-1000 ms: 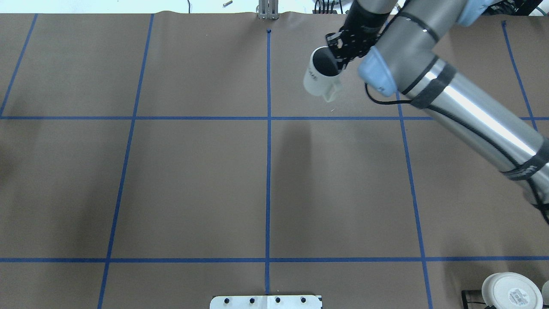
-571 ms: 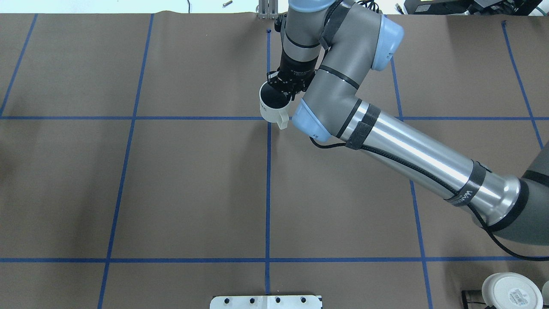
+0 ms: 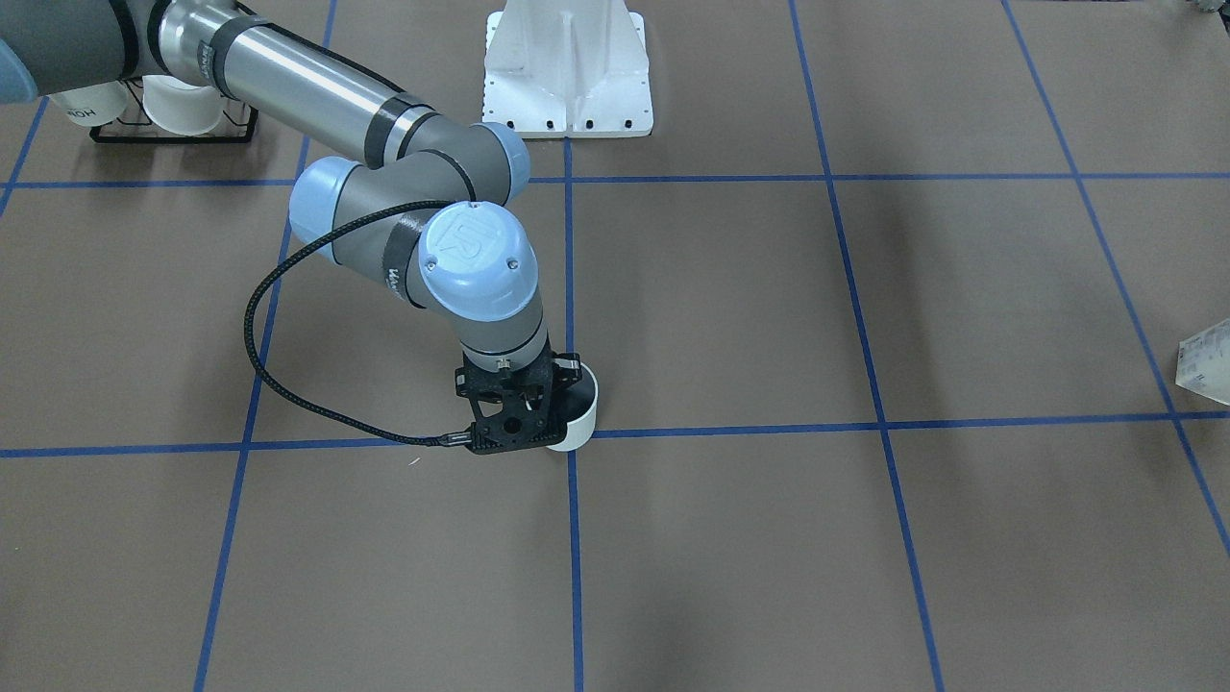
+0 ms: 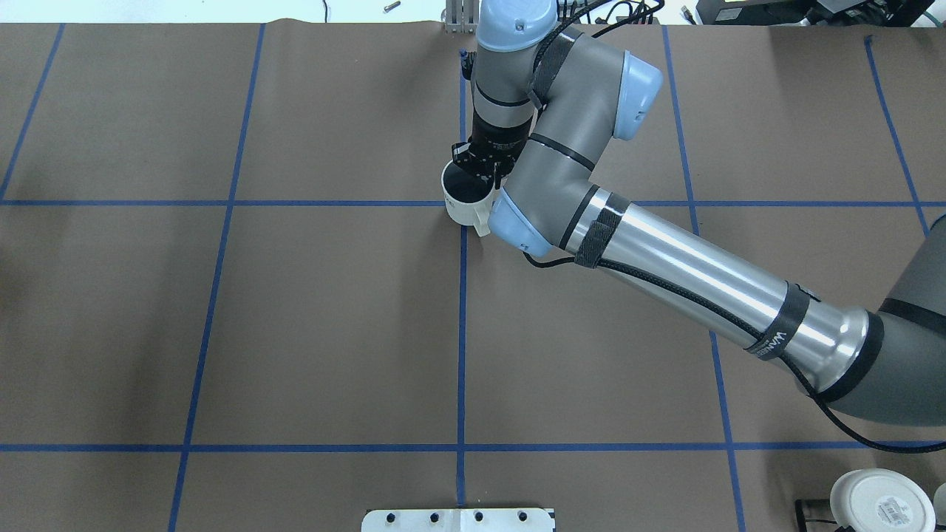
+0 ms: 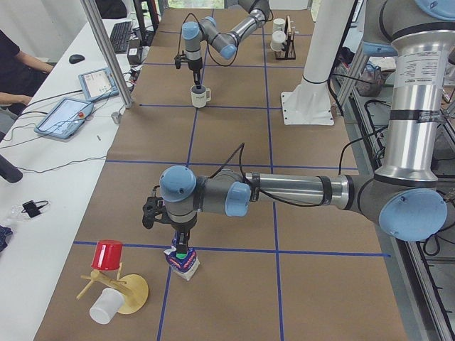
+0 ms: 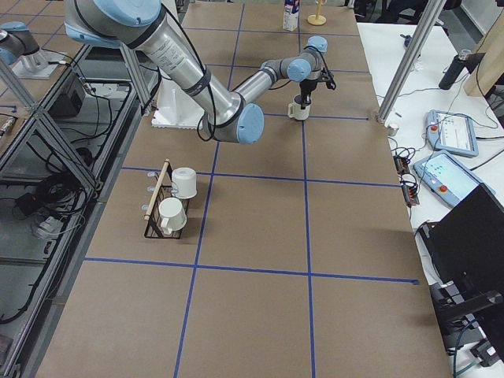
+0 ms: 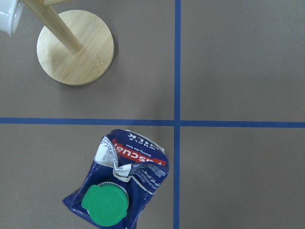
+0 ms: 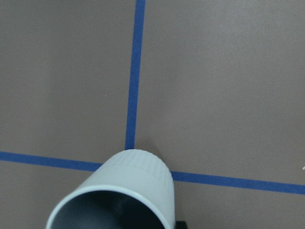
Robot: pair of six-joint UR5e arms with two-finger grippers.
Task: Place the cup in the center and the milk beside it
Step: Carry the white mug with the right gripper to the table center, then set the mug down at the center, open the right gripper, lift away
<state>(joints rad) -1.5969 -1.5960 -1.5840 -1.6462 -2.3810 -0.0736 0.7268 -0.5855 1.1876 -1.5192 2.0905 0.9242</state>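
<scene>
The cup [image 4: 464,199] step is in hand: the right claw [image 4: 484,174] is clenched on its rim, at the crossing of the blue tape lines [image 4: 332,203] mid-counter [image 4: 332,318]. Next it likely needs to let go and lift straight up. The milk [image 7: 119,186] stands well apart, under the left claw [image 5: 181,245], whose state I cannot tell. Its red banner [image 7: 138,155] seems to read "Pascual", and a joint cap [image 3: 466,245] shows "UR".

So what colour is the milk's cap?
The milk has a green cap; left wrist view shows it best.
</scene>
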